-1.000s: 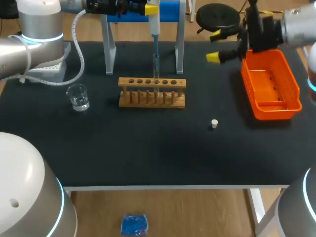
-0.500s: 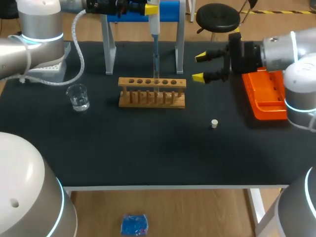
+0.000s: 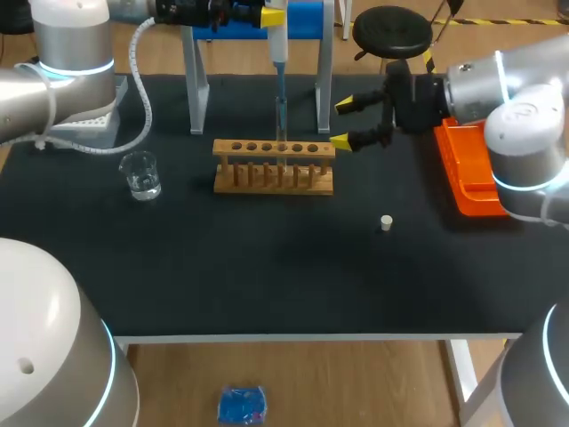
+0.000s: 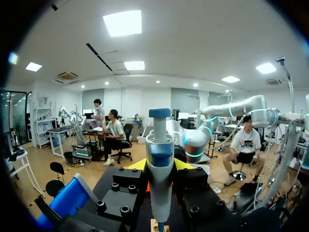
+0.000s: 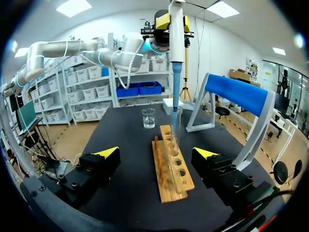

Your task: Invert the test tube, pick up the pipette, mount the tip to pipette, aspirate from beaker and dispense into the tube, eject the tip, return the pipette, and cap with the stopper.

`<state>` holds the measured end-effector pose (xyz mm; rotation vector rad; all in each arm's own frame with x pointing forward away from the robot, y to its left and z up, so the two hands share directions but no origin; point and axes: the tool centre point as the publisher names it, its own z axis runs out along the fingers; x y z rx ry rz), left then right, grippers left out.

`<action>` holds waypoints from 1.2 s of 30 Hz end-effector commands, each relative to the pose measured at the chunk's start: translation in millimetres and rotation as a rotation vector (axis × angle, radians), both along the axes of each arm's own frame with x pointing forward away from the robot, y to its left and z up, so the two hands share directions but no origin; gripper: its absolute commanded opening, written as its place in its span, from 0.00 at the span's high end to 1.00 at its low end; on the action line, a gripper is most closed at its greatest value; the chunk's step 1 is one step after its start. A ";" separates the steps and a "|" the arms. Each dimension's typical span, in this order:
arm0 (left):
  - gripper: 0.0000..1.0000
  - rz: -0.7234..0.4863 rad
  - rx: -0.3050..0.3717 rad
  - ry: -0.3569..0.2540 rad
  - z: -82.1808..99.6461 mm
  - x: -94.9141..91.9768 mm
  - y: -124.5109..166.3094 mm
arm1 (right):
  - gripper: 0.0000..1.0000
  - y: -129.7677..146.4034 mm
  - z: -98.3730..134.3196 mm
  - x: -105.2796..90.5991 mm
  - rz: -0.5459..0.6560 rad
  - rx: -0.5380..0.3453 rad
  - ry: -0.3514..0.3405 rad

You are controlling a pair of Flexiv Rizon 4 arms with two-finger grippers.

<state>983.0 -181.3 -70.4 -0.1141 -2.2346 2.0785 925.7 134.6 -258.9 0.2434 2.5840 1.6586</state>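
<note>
While the left gripper (image 3: 269,14) clasps the pipette (image 3: 278,49) above the wooden rack (image 3: 274,167), the right gripper (image 3: 340,123) hangs spread beside its end.

No legible text or numbers

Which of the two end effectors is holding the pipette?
The left end effector, shut on the pipette above the wooden rack; the right end effector is open and empty beside the rack.
</note>
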 end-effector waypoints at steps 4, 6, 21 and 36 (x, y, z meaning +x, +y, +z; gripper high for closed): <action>1.00 0.001 0.002 0.000 0.8 -0.6 0.0 | 0.00 -0.4 0.2 0.0 0.002 -0.002 -0.002; 1.00 0.001 0.002 0.000 0.8 -0.6 0.0 | 0.00 -0.4 0.2 0.0 0.002 -0.002 -0.002; 1.00 0.001 0.002 0.000 0.8 -0.6 0.0 | 0.00 -0.4 0.2 0.0 0.002 -0.002 -0.002; 1.00 0.003 0.005 -0.010 5.3 -3.6 -2.9 | 0.00 -0.4 0.2 0.0 0.002 -0.002 -0.002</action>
